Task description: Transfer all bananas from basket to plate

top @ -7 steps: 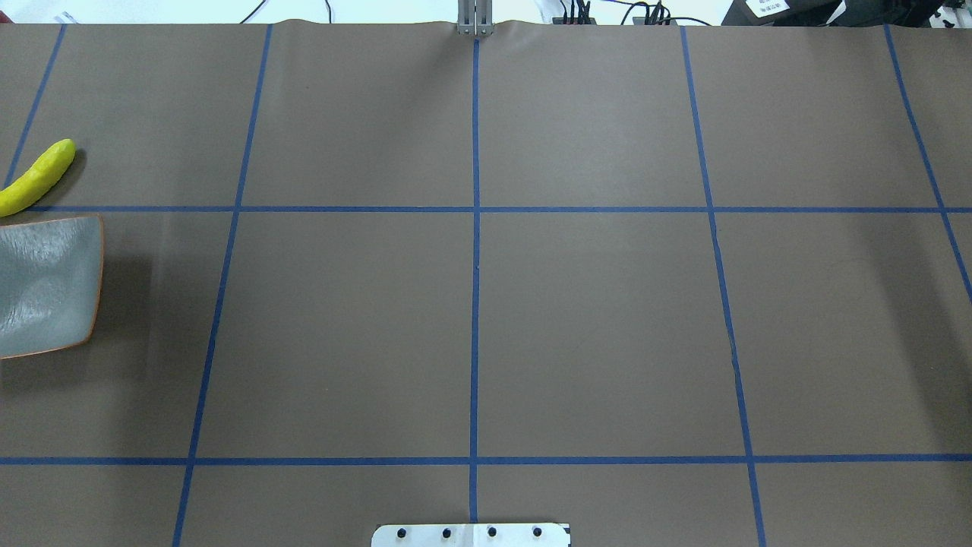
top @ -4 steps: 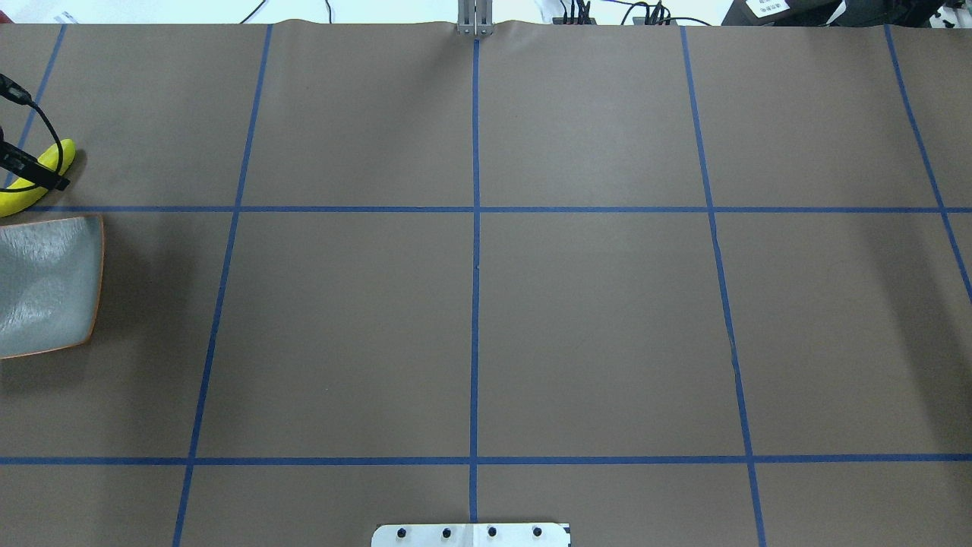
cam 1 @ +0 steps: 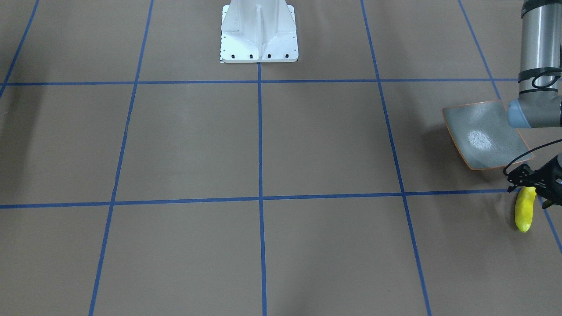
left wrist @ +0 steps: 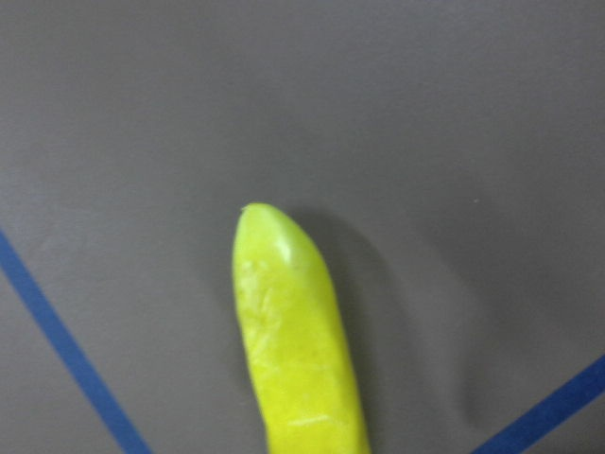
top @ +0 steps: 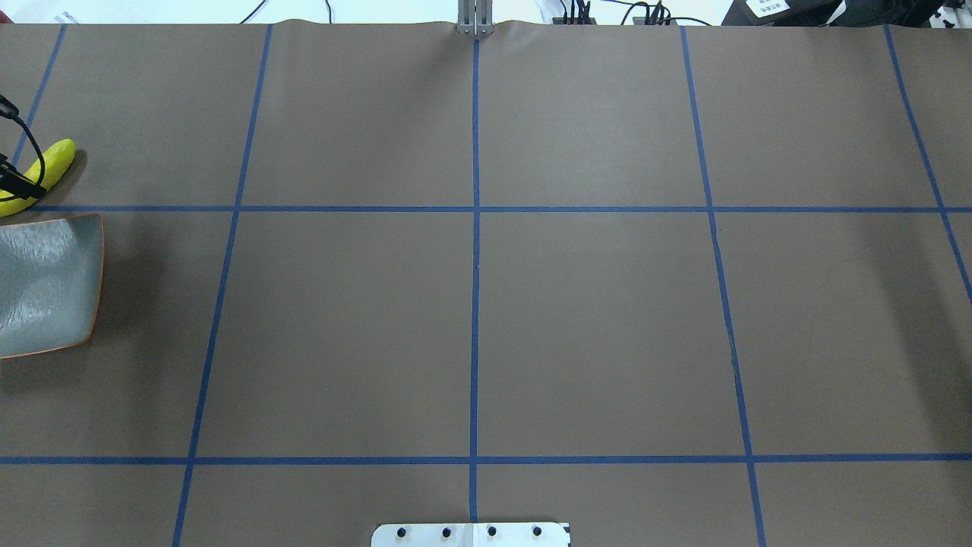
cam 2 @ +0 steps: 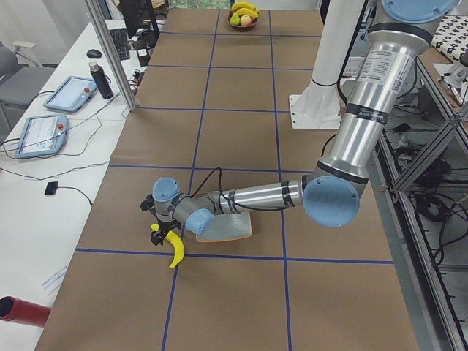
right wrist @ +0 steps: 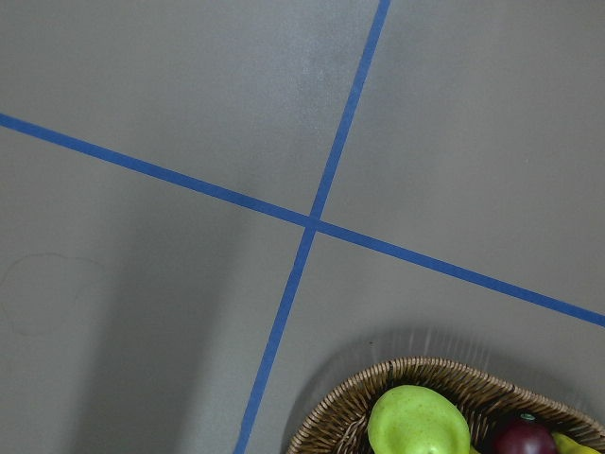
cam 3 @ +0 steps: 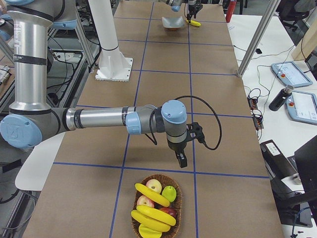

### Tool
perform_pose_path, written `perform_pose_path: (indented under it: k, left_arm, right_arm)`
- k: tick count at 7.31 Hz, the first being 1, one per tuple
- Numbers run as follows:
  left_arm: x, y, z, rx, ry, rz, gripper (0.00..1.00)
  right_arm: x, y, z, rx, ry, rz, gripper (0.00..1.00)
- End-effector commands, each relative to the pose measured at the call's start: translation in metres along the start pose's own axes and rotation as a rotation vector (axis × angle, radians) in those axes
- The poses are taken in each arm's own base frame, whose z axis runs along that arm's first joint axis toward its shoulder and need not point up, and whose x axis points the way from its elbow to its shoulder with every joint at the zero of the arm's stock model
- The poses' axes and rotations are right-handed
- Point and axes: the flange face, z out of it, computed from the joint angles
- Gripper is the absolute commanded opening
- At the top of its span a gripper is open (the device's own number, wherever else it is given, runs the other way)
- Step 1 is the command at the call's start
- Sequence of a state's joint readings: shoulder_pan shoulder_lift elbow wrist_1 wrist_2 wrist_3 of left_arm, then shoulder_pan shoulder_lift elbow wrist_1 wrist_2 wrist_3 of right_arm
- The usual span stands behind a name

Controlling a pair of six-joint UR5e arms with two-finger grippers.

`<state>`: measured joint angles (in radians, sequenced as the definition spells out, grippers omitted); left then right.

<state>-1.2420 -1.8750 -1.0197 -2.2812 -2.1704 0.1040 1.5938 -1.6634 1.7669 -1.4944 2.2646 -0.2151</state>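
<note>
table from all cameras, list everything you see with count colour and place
loose banana: one, yellow, on table beside plate
plate: one, grey-green with orange rim, empty, robot's left end
basket: one, brown wicker, robot's right end
basket bananas: at least three, yellow, in basket
other fruit: several, red and green, in basket
table: one, brown, blue tape grid
left fingers: black, over loose banana, open
right fingers: black, above table near basket, open or shut unclear

overhead, front views face opposite ways; share plate [top: 45, 281].
</note>
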Motion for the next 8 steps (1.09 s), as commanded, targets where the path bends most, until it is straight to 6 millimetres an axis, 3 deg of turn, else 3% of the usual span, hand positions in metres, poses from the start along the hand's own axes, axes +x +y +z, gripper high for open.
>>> perform_pose_path:
  k: [1, 6, 8]
  left_arm:
    - [-0.01, 0.007, 0.001, -0.016, -0.007, -0.021, 0.92]
    - [-0.003, 0.01, 0.012, -0.035, 0.003, -0.017, 0.91]
    - [-0.001, 0.017, 0.015, -0.042, 0.007, -0.02, 0.76]
  right_arm:
    - [0.0, 0.001, 0.0, 0.001, 0.001, -0.008, 1.0]
    - [0.001, 0.001, 0.001, 0.0, 0.004, -0.01, 1.0]
    - [0.001, 0.001, 0.0, -0.001, 0.013, -0.011, 1.0]
